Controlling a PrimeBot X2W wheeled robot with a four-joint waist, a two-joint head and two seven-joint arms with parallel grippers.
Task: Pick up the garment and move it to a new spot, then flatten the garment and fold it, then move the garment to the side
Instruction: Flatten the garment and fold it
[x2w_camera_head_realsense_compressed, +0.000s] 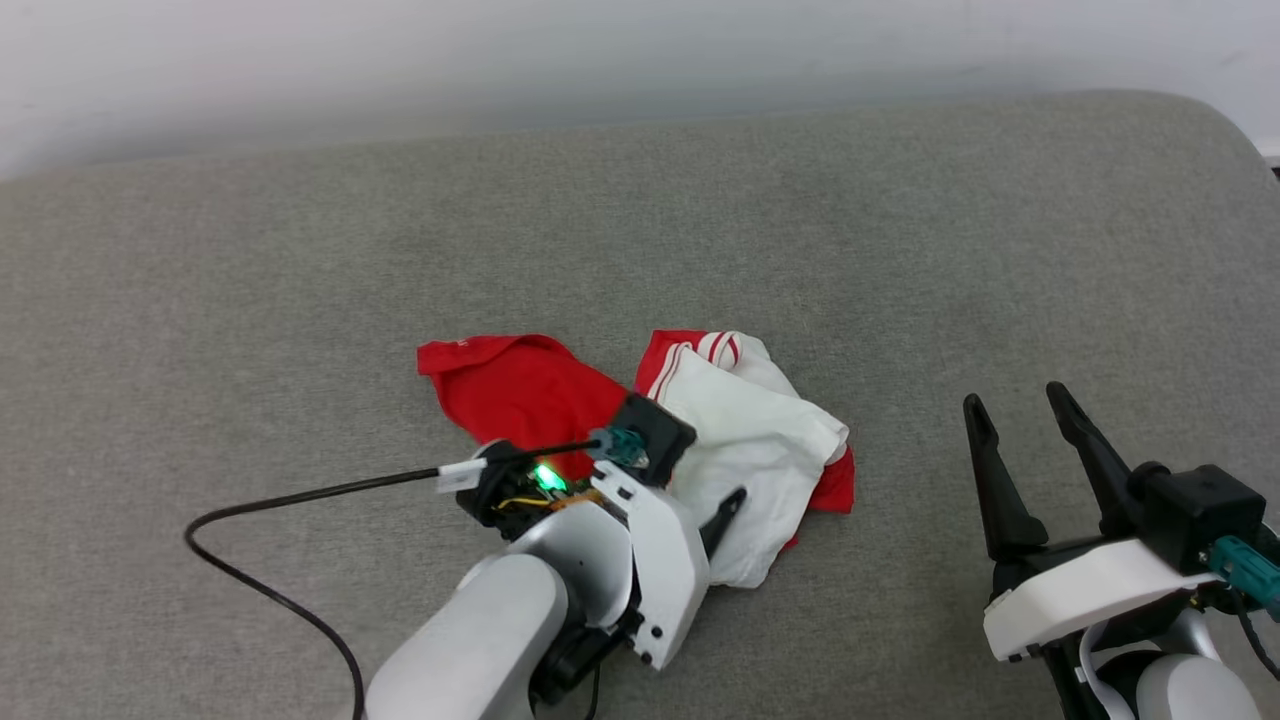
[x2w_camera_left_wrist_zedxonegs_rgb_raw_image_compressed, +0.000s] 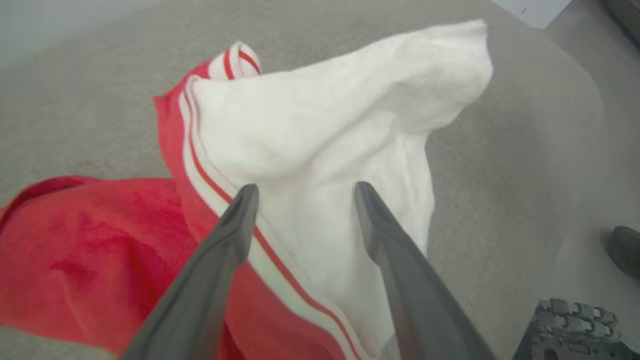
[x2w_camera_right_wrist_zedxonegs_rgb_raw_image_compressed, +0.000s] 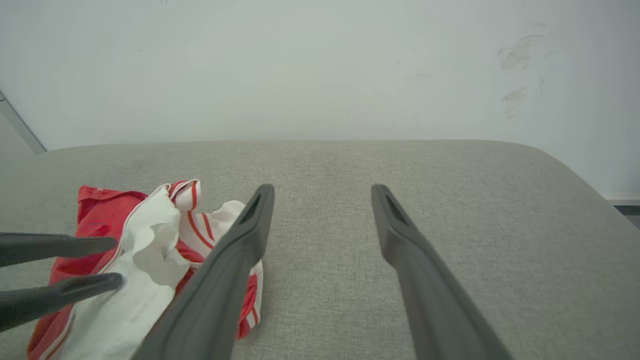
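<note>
The garment (x2w_camera_head_realsense_compressed: 745, 430) lies crumpled mid-surface, with a red part (x2w_camera_head_realsense_compressed: 520, 390) on the left and white cloth with red-and-white striped trim on the right. No letters or number show. My left gripper (x2w_camera_left_wrist_zedxonegs_rgb_raw_image_compressed: 306, 189) hovers over the white cloth, open, with nothing between its fingers. One of its fingers (x2w_camera_head_realsense_compressed: 730, 508) pokes out past the wrist in the head view. My right gripper (x2w_camera_head_realsense_compressed: 1016, 400) stands open and apart from the garment (x2w_camera_right_wrist_zedxonegs_rgb_raw_image_compressed: 145, 260), to its right, over bare fabric. In the right wrist view the left gripper (x2w_camera_right_wrist_zedxonegs_rgb_raw_image_compressed: 116, 262) reaches in from the left edge, over the cloth.
The work surface is a grey upholstered cushion (x2w_camera_head_realsense_compressed: 300, 300) with a rounded far right corner, backed by a pale wall (x2w_camera_head_realsense_compressed: 640, 60). A black cable (x2w_camera_head_realsense_compressed: 260, 590) loops from my left wrist over the cushion at the lower left.
</note>
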